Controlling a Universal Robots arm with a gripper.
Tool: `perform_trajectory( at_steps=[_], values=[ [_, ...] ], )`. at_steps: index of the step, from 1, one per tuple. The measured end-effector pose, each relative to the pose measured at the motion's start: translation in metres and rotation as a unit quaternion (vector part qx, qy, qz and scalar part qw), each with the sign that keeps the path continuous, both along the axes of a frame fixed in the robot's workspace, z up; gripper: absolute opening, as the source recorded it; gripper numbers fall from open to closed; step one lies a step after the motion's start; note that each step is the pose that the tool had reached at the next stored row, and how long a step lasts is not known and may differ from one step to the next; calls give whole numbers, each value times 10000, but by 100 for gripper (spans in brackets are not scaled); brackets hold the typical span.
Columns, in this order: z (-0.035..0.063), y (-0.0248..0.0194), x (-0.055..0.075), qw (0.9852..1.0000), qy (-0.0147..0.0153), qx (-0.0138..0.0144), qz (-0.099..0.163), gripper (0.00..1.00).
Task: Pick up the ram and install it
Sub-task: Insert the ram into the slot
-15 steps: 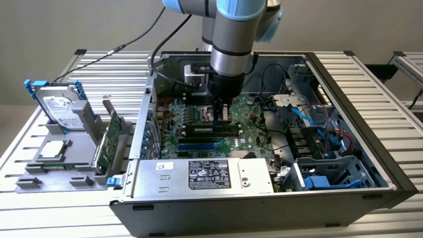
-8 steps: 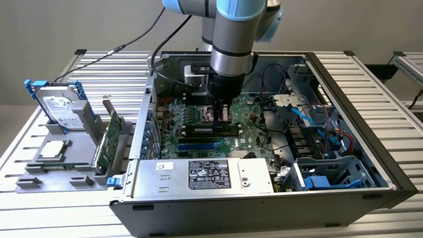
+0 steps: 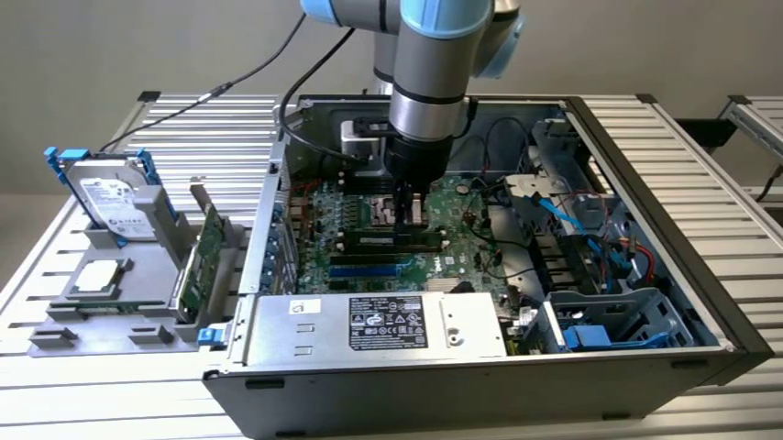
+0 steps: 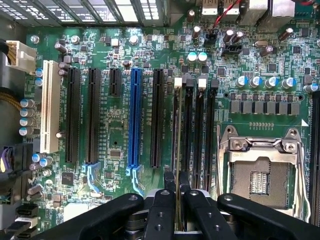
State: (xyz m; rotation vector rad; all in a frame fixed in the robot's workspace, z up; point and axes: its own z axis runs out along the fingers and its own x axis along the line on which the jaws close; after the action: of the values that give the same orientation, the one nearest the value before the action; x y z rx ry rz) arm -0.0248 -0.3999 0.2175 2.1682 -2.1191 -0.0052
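1. Right up front, the silver metal power supply box with its black-and-white label (image 3: 391, 323) sat along the near wall of the open dark computer case (image 3: 465, 403). The case stood on the ribbed aluminium counter (image 3: 110, 403).
2. In the case's near corner, towards the exterior view's right, sat a blue-and-grey plastic drive cage (image 3: 612, 321).
3. Out on the counter at the exterior view's left, a grey plastic fixture (image 3: 147, 307) carried a large green expansion card (image 3: 202, 261) standing on edge. Behind it, a silver hard drive in a blue bracket (image 3: 110, 197) stood upright.
4. Further in, the green motherboard (image 4: 105, 125) lay flat in the case. A long blue slot (image 4: 134, 117) ran among black ones, and the empty silver processor socket (image 4: 260, 170) sat just beside the memory slots.
5. And there it was: the black two-fingered tool (image 4: 177, 181) was down over the board, jaws narrow and pinched on the ram (image 4: 178, 135), a long, thin circuit-board stick seen edge-on.
6. The ram hung in line with the black memory slot with the white latch (image 4: 177, 84), the one nearest the expansion slots. Whether it touched that slot could not be told.
7. Behind and above, the silver-and-blue robot arm (image 3: 428, 82) rose straight up out of the case.
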Motion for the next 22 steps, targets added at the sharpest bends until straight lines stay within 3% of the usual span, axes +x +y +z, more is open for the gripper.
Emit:
perform_trajectory(
  at_steps=[5, 10, 13, 14, 17, 18, 22],
  values=[
    [61, 2, 1, 10000, -1, -4, 4, 14],
    [198, 3, -4, 10000, -1, -5, 4, 14],
    [228, 3, -14, 10000, -14, -4, 7, 14],
    [228, 4, -18, 10000, -43, -4, 10, 14],
    [226, 3, -27, 9999, -168, -6, 31, 14],
    [225, 3, -36, 9998, -193, -6, 35, 14],
    [217, 3, -85, 9997, -227, -10, 47, 14]
  ],
)
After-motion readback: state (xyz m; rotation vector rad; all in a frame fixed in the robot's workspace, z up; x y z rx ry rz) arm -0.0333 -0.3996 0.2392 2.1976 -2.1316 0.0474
